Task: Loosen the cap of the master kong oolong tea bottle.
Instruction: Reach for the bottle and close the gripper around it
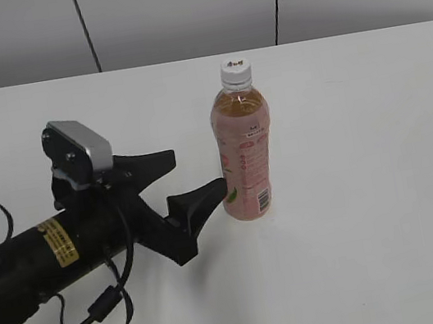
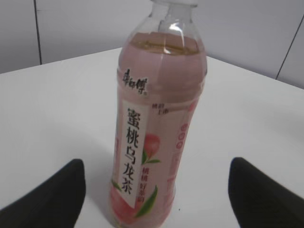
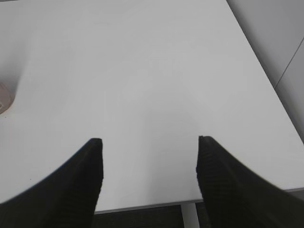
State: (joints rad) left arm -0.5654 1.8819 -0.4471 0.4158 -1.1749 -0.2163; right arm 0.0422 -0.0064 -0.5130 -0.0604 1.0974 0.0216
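Standing upright on the white table [image 1: 386, 183], the master kong oolong tea bottle [image 1: 244, 147] is wearing its cap [image 1: 235, 66] while the left gripper [image 1: 200, 171] is spreading beside it. Left wrist: bottle sitting beyond parted fingers [image 2: 52, 192]. Right wrist: right gripper [image 3: 149, 142] is spreading over bare table.

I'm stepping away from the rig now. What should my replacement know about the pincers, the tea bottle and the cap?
Left pincer: open, low beside the bottle, fingertips still short of it, not gripping.
Right pincer: open, empty, over bare table; it does not show in the exterior view.
The bottle stands upright on the table, cap on and untouched.
Done: left approach only.
Left: hold the bottle, grip the cap, twist it loose.
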